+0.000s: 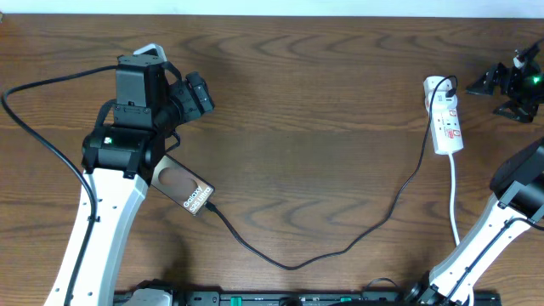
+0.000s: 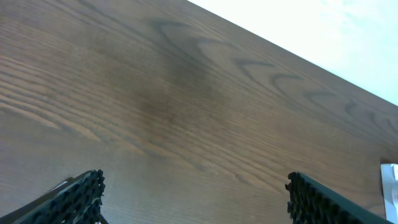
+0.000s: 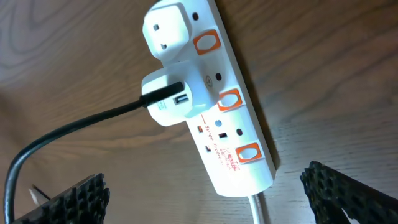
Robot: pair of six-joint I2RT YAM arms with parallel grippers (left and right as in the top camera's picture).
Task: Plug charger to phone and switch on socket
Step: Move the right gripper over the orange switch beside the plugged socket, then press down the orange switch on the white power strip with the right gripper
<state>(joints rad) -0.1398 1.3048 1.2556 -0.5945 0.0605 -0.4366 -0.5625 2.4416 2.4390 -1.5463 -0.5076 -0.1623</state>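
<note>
The phone (image 1: 181,186), a brown-black slab with "Galaxy" lettering, lies at the left, partly under my left arm. The charger cable (image 1: 293,265) runs from the phone's lower end in a loop across the table. It then goes up to a white adapter (image 3: 166,99) in the socket (image 1: 446,119). The plug tip (image 1: 209,206) meets the phone's edge. The socket (image 3: 233,134) is a white strip with three orange-red switches. My right gripper (image 1: 491,92) (image 3: 205,177) is open just right of the socket, near its far end. My left gripper (image 1: 206,93) (image 2: 195,178) is open and empty above bare table, beyond the phone.
A second white adapter (image 3: 166,28) sits in the strip's far end. The strip's white cord (image 1: 453,200) runs down toward my right arm's base. A white corner (image 2: 390,183) shows at the right edge of the left wrist view.
</note>
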